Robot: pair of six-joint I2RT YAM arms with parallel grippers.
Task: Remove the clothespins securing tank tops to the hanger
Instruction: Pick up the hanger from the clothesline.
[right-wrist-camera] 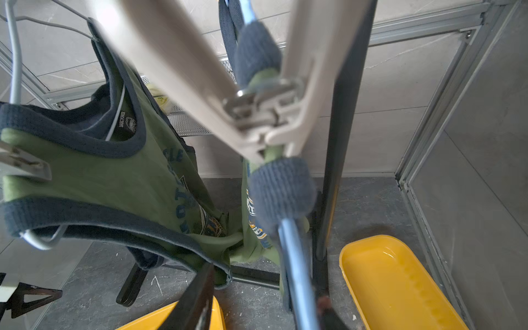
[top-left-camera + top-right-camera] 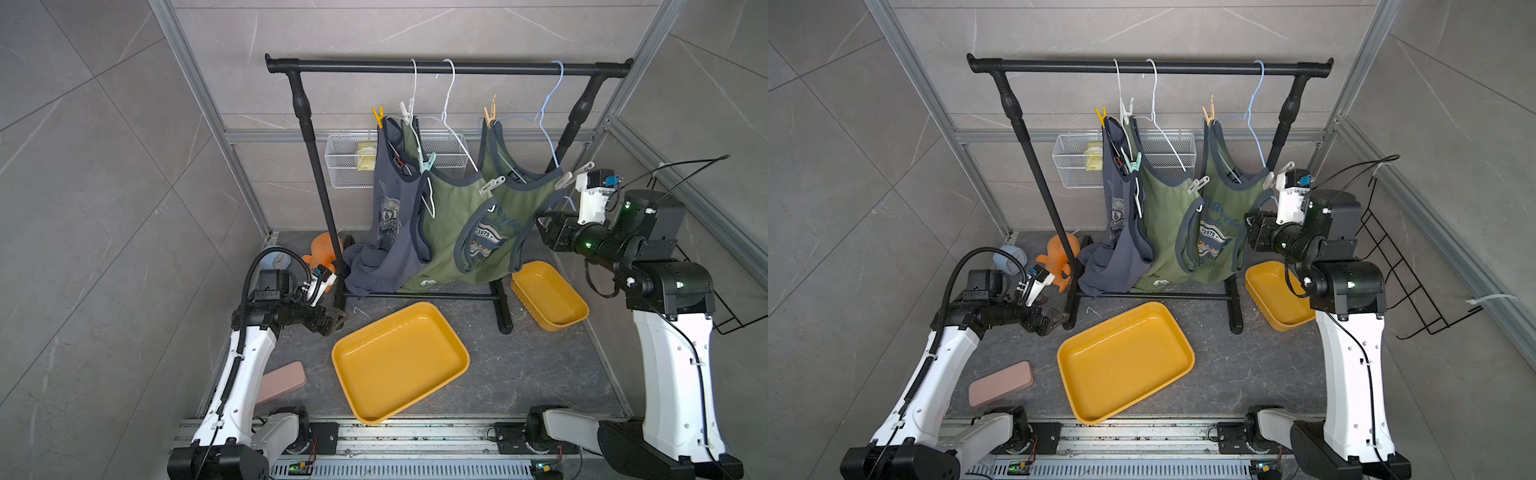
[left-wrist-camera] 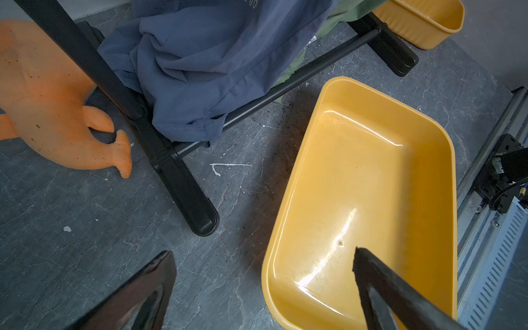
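Note:
Three tank tops hang on a black rail point(image 2: 449, 66): a slate blue one point(image 2: 388, 216) and two olive green ones point(image 2: 444, 216) point(image 2: 511, 199). Several clothespins pin them to wire hangers: yellow point(image 2: 377, 116), white point(image 2: 405, 110), mint green point(image 2: 428, 163), white point(image 2: 491, 185), orange-tan point(image 2: 489, 114) and white point(image 2: 575, 174). My right gripper point(image 2: 542, 222) point(image 1: 265, 283) sits just below that last white clothespin point(image 1: 257, 114). Its fingers are apart and straddle the blue hanger wire point(image 1: 297, 271). My left gripper point(image 2: 336, 320) point(image 3: 261, 257) is open and low by the rack's foot.
A large yellow tray point(image 2: 399, 361) lies on the floor in front of the rack, and a smaller yellow tub point(image 2: 548, 295) lies under the right arm. An orange toy point(image 2: 324, 249), a pink case point(image 2: 282, 380), a white wire basket point(image 2: 349, 162) and a black wire rack point(image 2: 739, 307) ring the space.

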